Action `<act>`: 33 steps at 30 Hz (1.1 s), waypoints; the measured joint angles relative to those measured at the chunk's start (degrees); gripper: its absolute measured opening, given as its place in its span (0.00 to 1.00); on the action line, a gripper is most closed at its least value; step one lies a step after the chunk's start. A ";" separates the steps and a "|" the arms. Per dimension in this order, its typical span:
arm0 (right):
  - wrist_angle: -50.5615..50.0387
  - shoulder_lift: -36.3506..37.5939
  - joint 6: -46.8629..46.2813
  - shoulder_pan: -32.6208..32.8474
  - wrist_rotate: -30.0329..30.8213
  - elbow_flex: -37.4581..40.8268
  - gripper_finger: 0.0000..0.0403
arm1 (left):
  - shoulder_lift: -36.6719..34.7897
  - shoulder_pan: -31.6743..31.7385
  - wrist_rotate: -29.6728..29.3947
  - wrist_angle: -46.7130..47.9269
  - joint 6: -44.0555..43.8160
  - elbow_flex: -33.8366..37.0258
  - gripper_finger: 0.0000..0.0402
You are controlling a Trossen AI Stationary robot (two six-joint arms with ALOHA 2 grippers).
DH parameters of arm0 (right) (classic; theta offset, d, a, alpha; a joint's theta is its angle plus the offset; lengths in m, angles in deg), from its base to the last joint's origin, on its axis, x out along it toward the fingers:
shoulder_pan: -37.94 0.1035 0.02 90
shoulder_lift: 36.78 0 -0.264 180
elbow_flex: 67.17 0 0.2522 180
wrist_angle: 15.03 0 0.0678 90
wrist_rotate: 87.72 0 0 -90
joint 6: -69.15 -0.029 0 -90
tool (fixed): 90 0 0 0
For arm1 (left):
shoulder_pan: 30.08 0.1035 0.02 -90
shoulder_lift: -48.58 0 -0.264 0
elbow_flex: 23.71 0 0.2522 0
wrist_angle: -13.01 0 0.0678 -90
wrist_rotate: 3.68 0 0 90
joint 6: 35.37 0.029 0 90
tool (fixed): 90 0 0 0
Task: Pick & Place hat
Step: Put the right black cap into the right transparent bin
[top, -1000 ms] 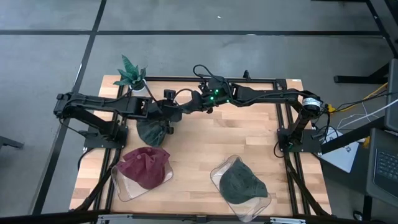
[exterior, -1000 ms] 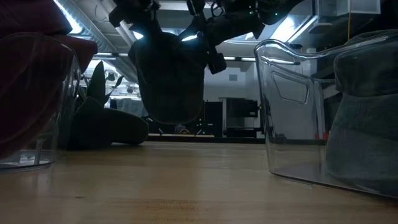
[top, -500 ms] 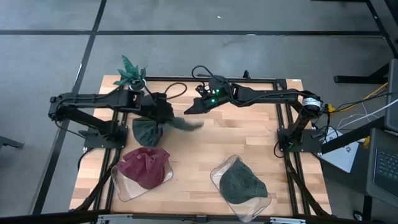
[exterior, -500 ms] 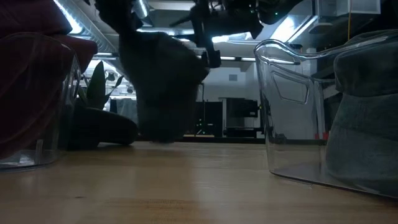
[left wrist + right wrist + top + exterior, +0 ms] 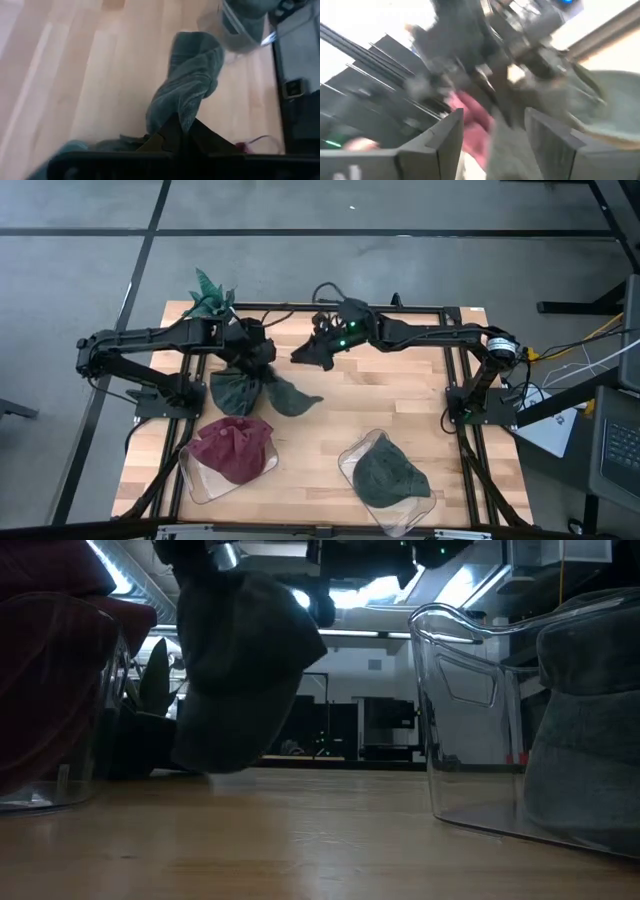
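Four hats show from above, and two clear bins. At the left of the table (image 5: 400,410), the left arm reaches in from the edge, and its gripper (image 5: 252,358) sits near the back, just in front of a small green plant (image 5: 210,295) at the back left corner. The left fingers (image 5: 170,134) are clenched on a dark green hat (image 5: 250,388), which hangs from them and spreads toward the middle of the table, its brim pointing right. In the low view that hat (image 5: 235,670) dangles with its lower edge at or just above the wood; whether it touches cannot be told. In the left wrist view the hat (image 5: 187,82) twists away from the fingers over the boards.

In front of it, at the front left, one bin (image 5: 200,477) holds a dark red hat (image 5: 232,448). To the right, near the front centre, the second bin (image 5: 352,458) holds a grey-green hat (image 5: 390,477).

The right arm comes in from the right edge along the back, and its gripper (image 5: 318,352) hangs at the back centre, just beside the left gripper but apart from the held hat. Its fingers (image 5: 440,145) stand released, partly open with nothing between them.
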 joint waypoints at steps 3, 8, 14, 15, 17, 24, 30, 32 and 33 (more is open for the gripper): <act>-10.94 -0.05 8.14 1.18 1.58 -2.28 0.50 | 0.00 1.46 1.36 -1.41 -4.05 0.00 0.01; -15.75 0.00 18.40 3.14 1.76 -5.16 0.47 | 0.52 4.99 7.68 -2.48 -9.56 0.00 0.01; -16.28 0.00 21.31 3.01 5.31 -6.30 0.47 | 1.53 5.91 9.64 -3.44 -10.18 0.00 0.01; -16.51 0.00 22.19 3.01 5.84 -6.30 0.47 | 1.68 5.91 10.24 -4.42 -10.59 0.00 0.01; -16.80 -0.02 23.60 3.12 6.06 -6.30 0.47 | 1.75 5.87 10.69 -6.76 -11.19 0.00 0.01; -20.03 -0.02 26.25 3.08 6.05 -6.28 0.47 | 1.77 5.89 10.56 -10.91 -12.48 0.00 0.01; -23.44 -0.02 27.24 3.10 7.33 -6.28 0.47 | 1.77 5.61 10.47 -11.72 -12.50 0.00 0.01; -23.47 -0.02 27.11 3.10 6.81 -6.28 0.47 | 1.77 5.58 10.47 -11.76 -12.50 0.00 0.01; -23.49 -0.02 27.07 3.10 6.55 -6.28 0.46 | 1.77 5.60 10.45 -11.83 -12.50 0.00 0.01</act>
